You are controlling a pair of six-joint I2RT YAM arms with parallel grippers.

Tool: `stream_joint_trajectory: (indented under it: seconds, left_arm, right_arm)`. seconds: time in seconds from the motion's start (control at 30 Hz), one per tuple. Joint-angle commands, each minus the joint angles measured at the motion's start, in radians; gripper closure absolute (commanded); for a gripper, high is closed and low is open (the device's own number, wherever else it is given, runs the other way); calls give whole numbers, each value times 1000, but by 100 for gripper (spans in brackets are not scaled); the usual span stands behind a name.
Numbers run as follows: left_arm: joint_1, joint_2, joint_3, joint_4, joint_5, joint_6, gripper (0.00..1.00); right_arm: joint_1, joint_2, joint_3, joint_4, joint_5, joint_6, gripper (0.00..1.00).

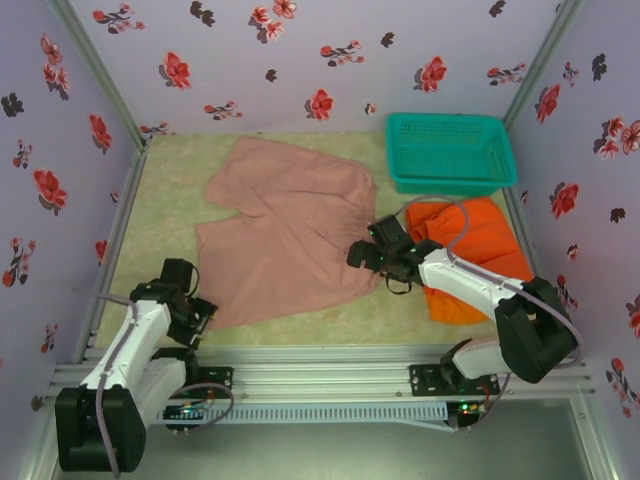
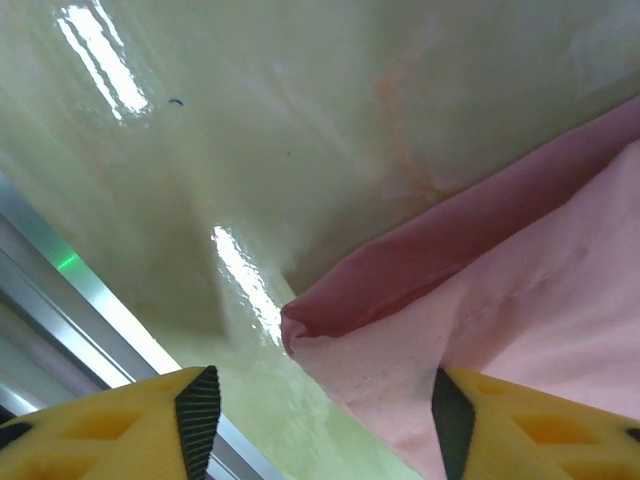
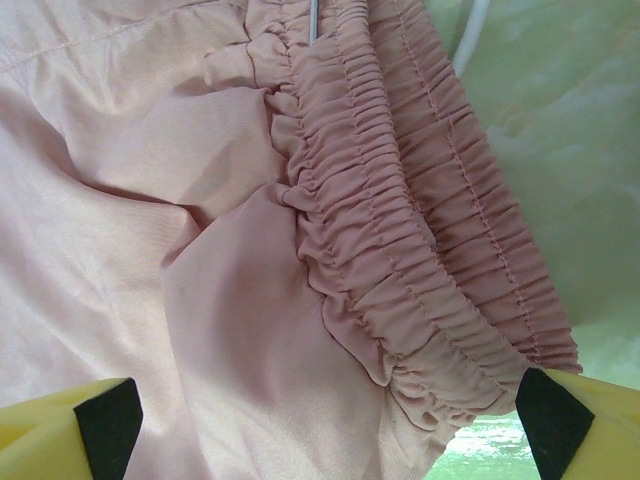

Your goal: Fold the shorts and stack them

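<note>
The dusty pink-beige cloth shorts are lying spread mid-tabletop. The left end effector, jaws apart, is straddling their near-left hem corner; the right end effector is hovering spread over the gathered waistband. Both probably need deep bites.

Shorts noted dusty pink. Second shorts bright orange. Basket teal mesh. Walls lilac, printed with red and dark flowers. Table surface pale, possibly green-beige mottled.
</note>
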Motion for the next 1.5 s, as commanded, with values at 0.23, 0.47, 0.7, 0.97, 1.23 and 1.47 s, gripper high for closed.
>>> stream_joint_trajectory:
  seconds: [0.23, 0.47, 0.7, 0.97, 1.23, 1.47]
  left_arm:
    - [-16, 31, 10, 94, -52, 1, 82]
    - [-17, 42, 80, 130, -77, 51, 100]
    - [-17, 57, 64, 159, -74, 55, 100]
    - [-18, 55, 49, 183, -68, 55, 99]
    - [-18, 55, 38, 198, -68, 56, 99]
    - [-18, 56, 54, 208, -71, 67, 100]
  right_arm:
    - [-32, -14, -22, -10, 24, 23, 3]
    - [-94, 17, -47, 79, -39, 109, 16]
    - [-102, 14, -77, 38, -10, 183, 31]
    - [-101, 26, -112, 26, -28, 210, 34]
    - [-101, 78, -96, 21, -37, 193, 39]
    - [-99, 100, -83, 7, -32, 198, 68]
